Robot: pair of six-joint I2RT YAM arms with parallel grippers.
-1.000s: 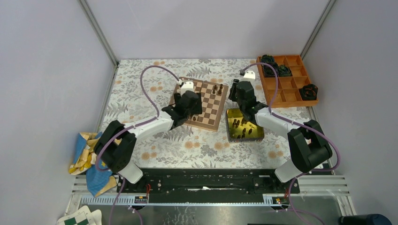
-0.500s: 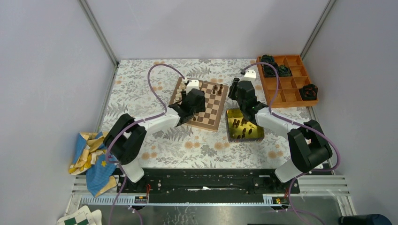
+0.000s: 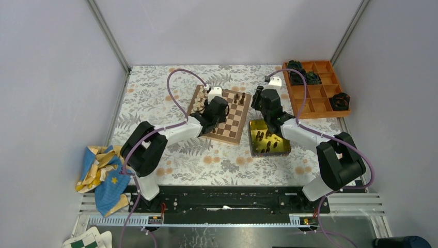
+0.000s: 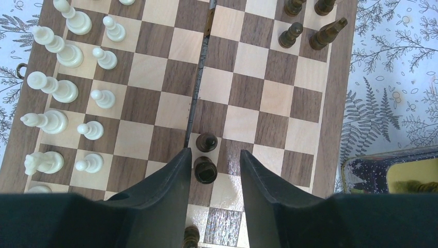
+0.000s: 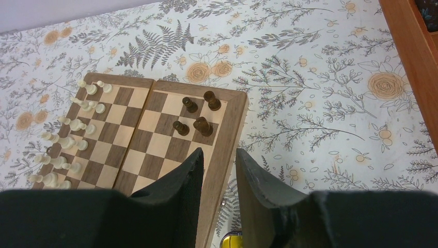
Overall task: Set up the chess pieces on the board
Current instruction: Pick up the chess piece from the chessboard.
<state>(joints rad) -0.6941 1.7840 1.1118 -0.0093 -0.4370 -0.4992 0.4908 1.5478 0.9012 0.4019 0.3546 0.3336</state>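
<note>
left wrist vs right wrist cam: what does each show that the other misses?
Left wrist only: two dark brown turned-wood chess pieces at the tips of the left tool. Right wrist only: an edge of the orange wooden tray, and the right tool. Both: the brown-and-cream checkered wooden chessboard, cream wooden chess pieces along one side, four dark pieces in the opposite corner.

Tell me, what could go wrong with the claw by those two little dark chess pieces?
1. The left claw has two pieces between its fingers, the near dark piece and the far dark piece, standing very close together. If it closes, it might pinch both or tip one over.
2. A third dark piece stands close beside one finger, so it could get bumped.
</note>
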